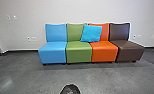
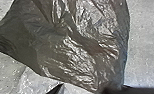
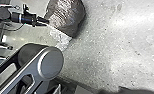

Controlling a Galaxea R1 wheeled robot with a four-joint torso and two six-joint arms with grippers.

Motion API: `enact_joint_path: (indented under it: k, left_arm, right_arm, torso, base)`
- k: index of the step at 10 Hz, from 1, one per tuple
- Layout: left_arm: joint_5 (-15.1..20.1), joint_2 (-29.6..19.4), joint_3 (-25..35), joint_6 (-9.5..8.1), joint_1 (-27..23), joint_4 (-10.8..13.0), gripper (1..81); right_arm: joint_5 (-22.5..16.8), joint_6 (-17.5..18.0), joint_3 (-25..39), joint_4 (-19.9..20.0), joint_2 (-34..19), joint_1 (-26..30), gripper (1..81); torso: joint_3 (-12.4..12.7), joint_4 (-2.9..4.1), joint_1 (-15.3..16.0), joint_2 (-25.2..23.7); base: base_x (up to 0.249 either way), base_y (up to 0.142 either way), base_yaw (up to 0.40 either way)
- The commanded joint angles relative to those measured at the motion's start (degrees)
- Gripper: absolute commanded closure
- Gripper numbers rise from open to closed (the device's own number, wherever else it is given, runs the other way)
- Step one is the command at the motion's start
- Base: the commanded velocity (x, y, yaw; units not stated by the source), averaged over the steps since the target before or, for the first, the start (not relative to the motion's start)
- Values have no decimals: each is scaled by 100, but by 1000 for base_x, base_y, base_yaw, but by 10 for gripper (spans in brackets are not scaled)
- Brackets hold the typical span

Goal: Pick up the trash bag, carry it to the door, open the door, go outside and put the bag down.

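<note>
- My left hand point(image 3: 47, 23) is clenched on the trash bag point(image 3: 68, 17) at its gathered end, as far as I can make out; I cannot tell how my right hand stands
- The bag is in front of the robot, low over the grey floor point(image 1: 30, 75); whether its underside touches, I can't tell
- Its film looks thin, creased and glossy, so I expect it soft, rather slippery and easy to tear
- The bulge suggests light, loose filling, though I can't judge the weight for sure
- I'd want my grip deep in the bunched plastic, not on one flat fold, and slow turns to limit swing
- Ahead stand four coloured chairs point(image 1: 78, 53) by the wall, a blue cushion point(image 1: 91, 33) on them
</note>
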Motion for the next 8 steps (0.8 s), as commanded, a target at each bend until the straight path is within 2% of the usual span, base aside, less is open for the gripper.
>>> enact_joint_path:
  k: [1,2,3,4,5,7,8]
  left_arm:
    - [362,41,-109,-3,-849,-30,10]
    - [344,41,-109,-3,-849,-39,10]
    - [310,41,-135,6,-849,-48,10]
    - [283,41,-179,6,-849,-56,10]
    - [153,32,-232,6,-849,-65,10]
    - [-473,24,-232,-3,-771,-91,10]
    - [-613,50,-232,6,-770,-74,10]
  right_arm:
    - [-335,63,266,134,-285,618,10]
    - [-371,72,292,134,-285,636,10]
    - [-371,72,301,134,-285,636,10]
    - [-380,72,275,134,-276,628,10]
    - [-380,72,258,126,-268,618,10]
    - [-380,72,213,125,-215,574,10]
    - [-380,72,213,125,-206,574,10]
  torso:
    - [-507,-123,350,-542]
    - [-695,-146,476,-584]
    - [-728,-62,604,-584]
    - [-536,-73,671,-584]
    - [-636,-73,437,-376]
    - [-697,-73,483,-439]
    - [-682,-73,481,-441]
  base:
    - [0,0,0]
    - [0,0,0]
    - [0,0,0]
    - [0,0,0]
    - [0,0,0]
    - [0,0,0]
    - [0,0,0]
